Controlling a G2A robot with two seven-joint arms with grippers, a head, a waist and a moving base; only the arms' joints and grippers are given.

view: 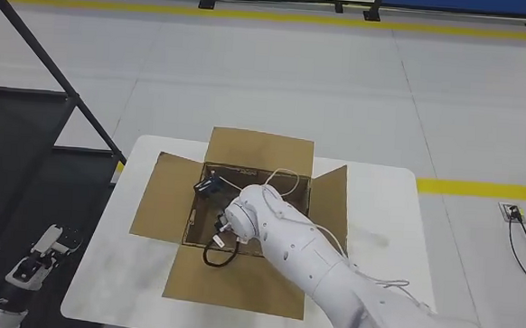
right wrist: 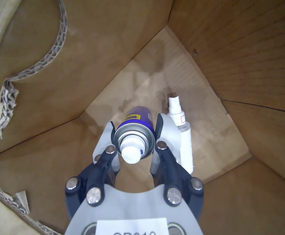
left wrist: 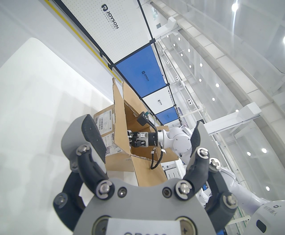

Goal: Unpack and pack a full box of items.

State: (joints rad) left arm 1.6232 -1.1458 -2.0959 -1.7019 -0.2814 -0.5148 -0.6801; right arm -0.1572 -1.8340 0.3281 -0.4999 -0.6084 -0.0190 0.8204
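Right gripper [right wrist: 135,123] inside cardboard box [right wrist: 200,44], clamped on blue spray can [right wrist: 139,115]; white spray bottle [right wrist: 185,138] just beside (both still boxed, unpacking unfinished). Left gripper [left wrist: 143,126] wide open, empty.

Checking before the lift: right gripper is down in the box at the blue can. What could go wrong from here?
1. The white spray bottle sits close against the outside of one finger of the right gripper. A lift may drag or topple it.
2. The spray can is round and smooth and is gripped near its top, so it could slip or tilt.
3. The black cable loops at the flap edge of the cardboard box and might snag on withdrawal.
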